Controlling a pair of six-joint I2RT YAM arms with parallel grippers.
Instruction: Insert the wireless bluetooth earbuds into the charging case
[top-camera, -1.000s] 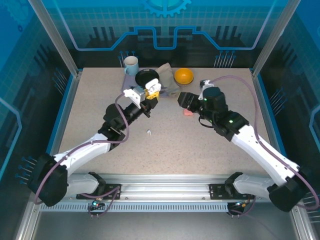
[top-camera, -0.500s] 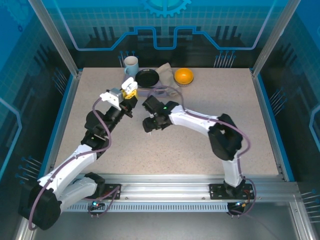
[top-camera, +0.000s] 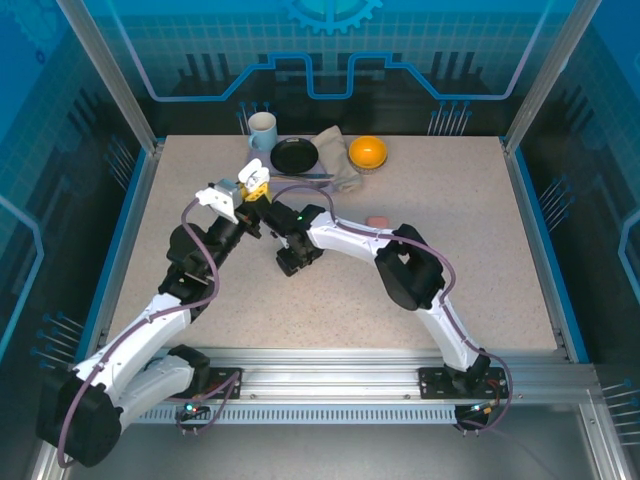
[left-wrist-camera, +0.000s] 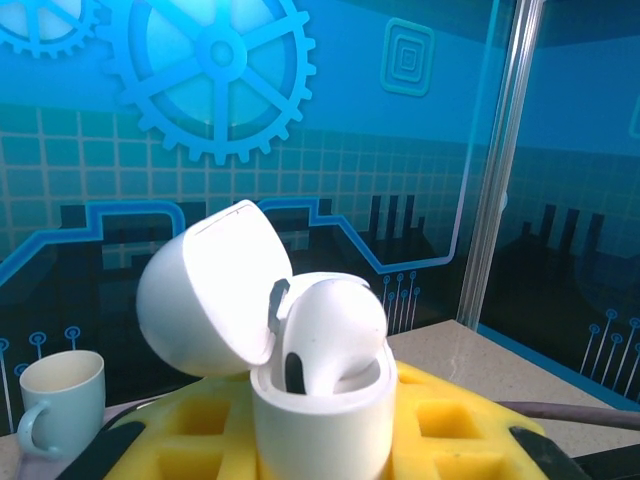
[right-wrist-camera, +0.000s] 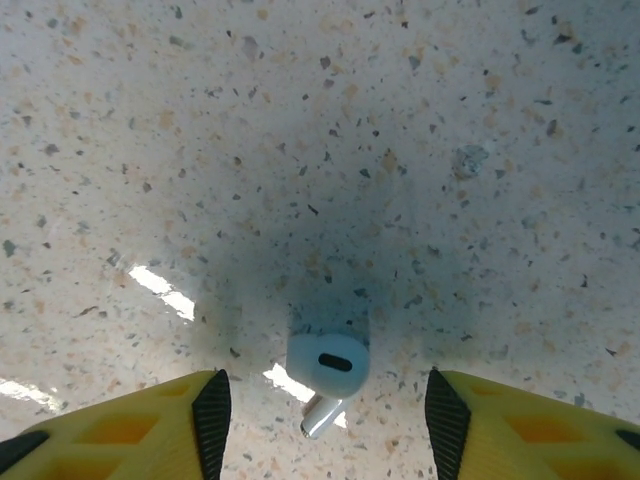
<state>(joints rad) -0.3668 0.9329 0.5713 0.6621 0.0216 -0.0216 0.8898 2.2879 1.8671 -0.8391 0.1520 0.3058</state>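
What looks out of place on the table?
One white earbud lies loose on the speckled table, between the open right fingers, not in a case. Another white earbud pokes up from the open charging case held by the left fingers. A small pink item lies alone farther right.

Bare tabletop (right-wrist-camera: 300, 150) around earbud (right-wrist-camera: 328, 365); mug (top-camera: 262, 129), plate (top-camera: 295, 155), bowl (top-camera: 367, 152) crowd far edge.

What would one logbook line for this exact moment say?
left gripper: holds open charging case with seated earbud | right gripper: open above loose white earbud on table | insertion: not yet
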